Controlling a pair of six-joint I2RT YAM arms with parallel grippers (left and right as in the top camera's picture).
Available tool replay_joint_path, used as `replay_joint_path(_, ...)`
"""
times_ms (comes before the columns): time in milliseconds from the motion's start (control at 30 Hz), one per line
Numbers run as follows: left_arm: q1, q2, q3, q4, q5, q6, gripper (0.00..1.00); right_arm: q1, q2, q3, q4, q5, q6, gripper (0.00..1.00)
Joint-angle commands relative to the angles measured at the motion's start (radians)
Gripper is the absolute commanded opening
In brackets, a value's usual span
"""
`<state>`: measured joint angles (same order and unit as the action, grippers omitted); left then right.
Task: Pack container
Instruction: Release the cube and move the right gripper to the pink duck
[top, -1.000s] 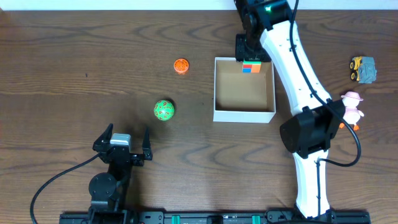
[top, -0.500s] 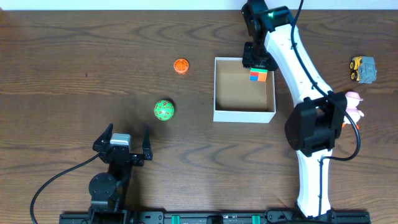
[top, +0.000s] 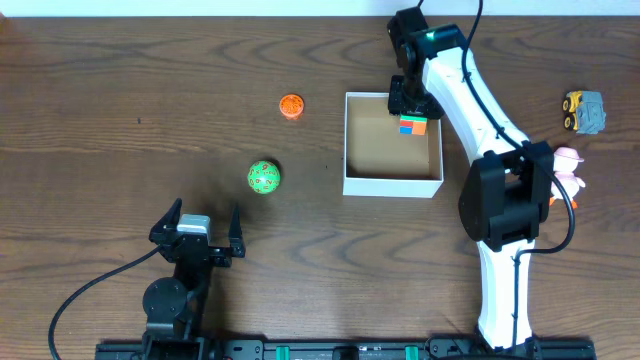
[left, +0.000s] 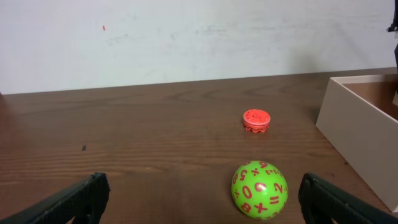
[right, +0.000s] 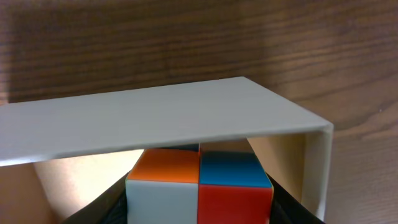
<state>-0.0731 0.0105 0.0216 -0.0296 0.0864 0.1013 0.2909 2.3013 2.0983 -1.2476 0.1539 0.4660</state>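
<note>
right gripper (top: 411, 110): you have its jaws closed on a multicoloured puzzle cube (top: 413, 126), a dark finger pressed to each side of it in the wrist view. the cube sits inside the outline of the container (top: 393, 186), at its far right corner, close to the far wall. whether the cube touches the brown floor cannot be told.

left gripper (top: 203, 218): jaws spread wide, nothing between them, well apart from the container on its near left side.

container: upright, open top, white walls, brown inside, flat on the wooden table (top: 100, 120). apart from the cube, its inside shows only bare brown floor.

loose items: a green ball with red marks (top: 264, 177) lies left of the container, clear of its wall. an orange disc (top: 291, 105) lies left of its far corner, near but apart. a yellow and grey toy vehicle (top: 583, 111) and a pink toy figure (top: 567, 170) lie well to its right, beyond the right arm.
</note>
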Motion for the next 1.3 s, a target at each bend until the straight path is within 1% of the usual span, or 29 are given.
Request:
replay_joint_path(0, 0.005, -0.006, -0.018, -0.033, 0.007, -0.009, 0.98, -0.019, 0.01, 0.0, 0.01, 0.014, -0.057, 0.47)
replay_joint_path(433, 0.005, -0.006, -0.018, -0.033, 0.007, -0.009, 0.98, -0.045, 0.01, -0.004, 0.016, -0.054, -0.101, 0.53)
replay_joint_path(700, 0.005, -0.006, -0.018, -0.033, 0.007, -0.009, 0.98, -0.035, 0.01, -0.004, 0.019, -0.054, -0.101, 0.64)
replay_joint_path(1000, 0.005, -0.006, -0.018, -0.033, 0.007, -0.009, 0.98, -0.035, 0.004, 0.001, 0.031, -0.054, -0.117, 0.64)
replay_joint_path(1167, 0.005, -0.006, -0.018, -0.033, 0.007, -0.009, 0.98, -0.035, -0.016, 0.082, 0.006, -0.111, -0.215, 0.67)
replay_joint_path(1267, 0.005, -0.006, -0.018, -0.033, 0.007, -0.009, 0.98, -0.035, -0.039, 0.158, -0.03, -0.147, -0.221, 0.68)
